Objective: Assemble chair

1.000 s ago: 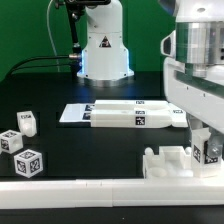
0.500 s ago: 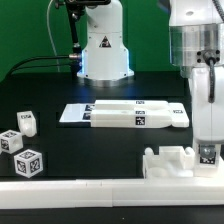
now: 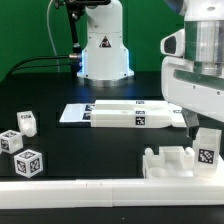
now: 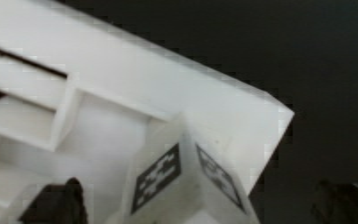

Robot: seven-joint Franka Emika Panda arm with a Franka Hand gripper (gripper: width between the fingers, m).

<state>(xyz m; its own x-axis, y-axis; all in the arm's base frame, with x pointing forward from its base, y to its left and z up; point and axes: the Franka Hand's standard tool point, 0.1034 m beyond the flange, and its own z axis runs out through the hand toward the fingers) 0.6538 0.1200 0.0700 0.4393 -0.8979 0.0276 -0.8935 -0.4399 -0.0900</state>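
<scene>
Legs [image 3: 29,161] ext. view's left, block [image 3: 170,160] right

I read no words or numbers anywhere. Signs only: black-and-white square tags on the small cubes [image 3: 30,161], the flat slabs [image 3: 120,113] and the upright block [image 3: 207,152]. Dark emblem on my arm's base [image 3: 103,55], illegible.

exterior view faces the robot base [image 3: 104,55] across the table [image 3: 90,145], wrist view close above shared tagged block [image 4: 190,172]
</scene>
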